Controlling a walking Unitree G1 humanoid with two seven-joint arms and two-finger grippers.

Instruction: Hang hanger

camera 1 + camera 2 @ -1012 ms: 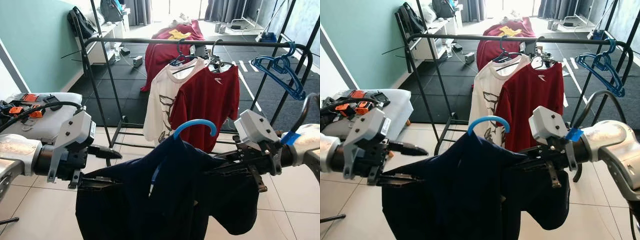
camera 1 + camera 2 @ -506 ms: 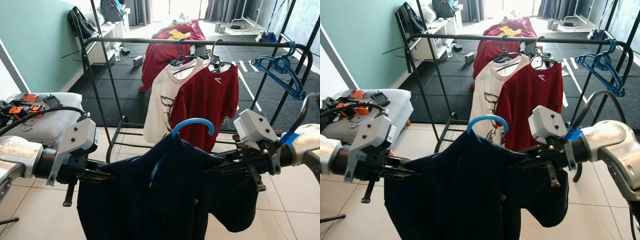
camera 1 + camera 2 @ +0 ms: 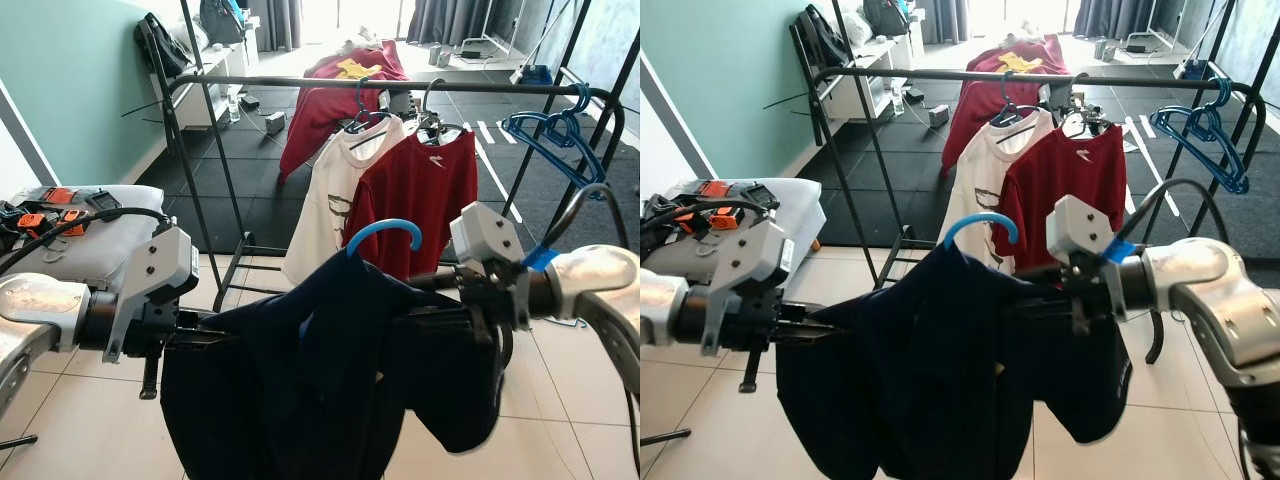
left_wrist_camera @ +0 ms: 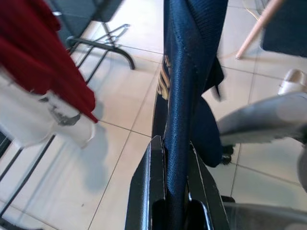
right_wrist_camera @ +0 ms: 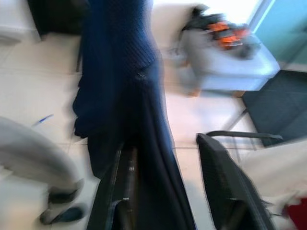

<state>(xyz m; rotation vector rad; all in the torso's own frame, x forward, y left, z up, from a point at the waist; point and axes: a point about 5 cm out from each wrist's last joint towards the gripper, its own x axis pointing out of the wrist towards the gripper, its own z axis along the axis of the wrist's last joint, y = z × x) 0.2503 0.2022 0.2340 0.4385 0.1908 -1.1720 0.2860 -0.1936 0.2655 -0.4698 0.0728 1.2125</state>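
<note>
A navy shirt [image 3: 320, 380] on a blue hanger, its hook [image 3: 385, 238] sticking up, is held out between my two arms in front of the black clothes rail [image 3: 300, 84]. My left gripper [image 3: 195, 335] is shut on the shirt's left shoulder; in the left wrist view its fingers [image 4: 154, 191] pinch the navy cloth [image 4: 184, 72]. My right gripper [image 3: 430, 300] is at the right shoulder. In the right wrist view the cloth [image 5: 144, 158] lies against one finger [image 5: 117, 191], and the other finger stands well apart.
A white shirt [image 3: 325, 210] and a red shirt [image 3: 420, 200] hang mid-rail, with empty blue hangers [image 3: 555, 145] at its right end. A red cloth [image 3: 330, 95] hangs behind. A grey stool [image 3: 70, 215] with orange gear stands at the left.
My left gripper, open a second ago, has shut on the shirt's left shoulder. My right arm has drawn inward and the hanger has risen slightly.
</note>
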